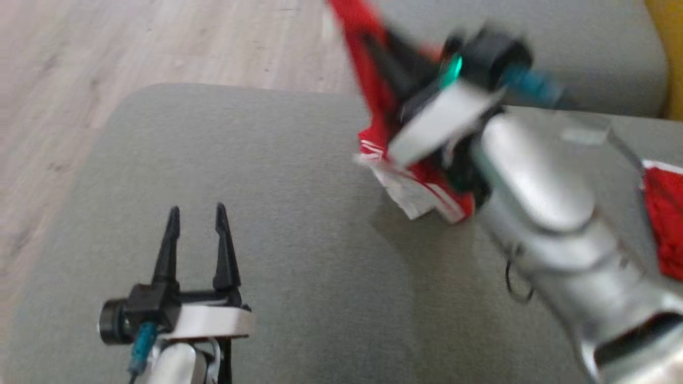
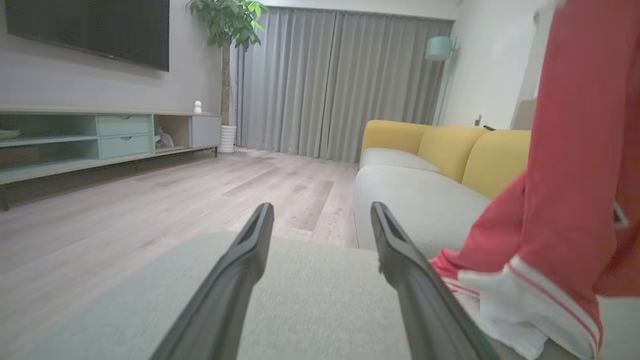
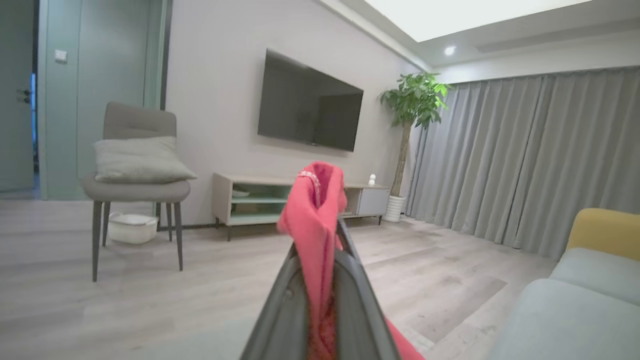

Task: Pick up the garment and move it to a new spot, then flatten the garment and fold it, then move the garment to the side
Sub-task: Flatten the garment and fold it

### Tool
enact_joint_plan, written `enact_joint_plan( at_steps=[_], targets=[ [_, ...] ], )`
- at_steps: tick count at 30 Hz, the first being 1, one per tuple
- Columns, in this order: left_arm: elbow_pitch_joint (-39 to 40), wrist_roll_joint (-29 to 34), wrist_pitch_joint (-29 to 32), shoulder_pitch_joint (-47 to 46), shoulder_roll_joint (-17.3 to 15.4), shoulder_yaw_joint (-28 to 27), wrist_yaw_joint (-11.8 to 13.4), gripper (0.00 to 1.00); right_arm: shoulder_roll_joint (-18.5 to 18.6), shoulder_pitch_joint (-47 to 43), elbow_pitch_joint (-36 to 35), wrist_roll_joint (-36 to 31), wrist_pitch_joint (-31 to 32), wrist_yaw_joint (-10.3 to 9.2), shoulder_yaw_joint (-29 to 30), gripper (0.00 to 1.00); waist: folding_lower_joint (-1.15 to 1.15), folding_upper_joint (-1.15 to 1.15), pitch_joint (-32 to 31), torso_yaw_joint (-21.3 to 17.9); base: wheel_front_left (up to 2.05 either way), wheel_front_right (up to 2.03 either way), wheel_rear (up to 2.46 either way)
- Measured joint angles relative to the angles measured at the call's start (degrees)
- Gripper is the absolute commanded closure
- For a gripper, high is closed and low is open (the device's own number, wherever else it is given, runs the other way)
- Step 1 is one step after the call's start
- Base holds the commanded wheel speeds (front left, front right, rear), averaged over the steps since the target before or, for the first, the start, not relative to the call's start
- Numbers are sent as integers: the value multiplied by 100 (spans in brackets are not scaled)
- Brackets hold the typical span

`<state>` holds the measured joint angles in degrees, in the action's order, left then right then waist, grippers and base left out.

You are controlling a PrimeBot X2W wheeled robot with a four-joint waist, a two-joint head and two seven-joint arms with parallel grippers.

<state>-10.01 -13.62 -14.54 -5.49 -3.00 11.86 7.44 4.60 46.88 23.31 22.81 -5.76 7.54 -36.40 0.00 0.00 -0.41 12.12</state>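
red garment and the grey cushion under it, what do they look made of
Red garment: soft matte cloth, likely a sporty knit; it hangs in limp folds, with white striped trim. Grey cushion: matte woven upholstery, judging by its fine speckled texture.

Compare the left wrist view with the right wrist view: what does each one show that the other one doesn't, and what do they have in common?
Left wrist view: the open left gripper above the grey seat, a teal lamp, and the white striped hem of the red garment hanging over that seat.
Right wrist view: the right gripper shut on a fold of the garment, a grey chair carrying a pillow, a white basin beneath it.
Both: the garment, the wall TV, the potted plant, grey curtains, the yellow sofa.
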Motion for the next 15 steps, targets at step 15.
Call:
enact_joint_plan(
  at_steps=[15],
  targets=[
    [-123, -146, 0, 280, 0, 216, 63, 0, -62, 2471, 2507, 547, -895, 0, 2538, 100, 0, 0, -162, 345, 0, 0, 0]
  ],
)
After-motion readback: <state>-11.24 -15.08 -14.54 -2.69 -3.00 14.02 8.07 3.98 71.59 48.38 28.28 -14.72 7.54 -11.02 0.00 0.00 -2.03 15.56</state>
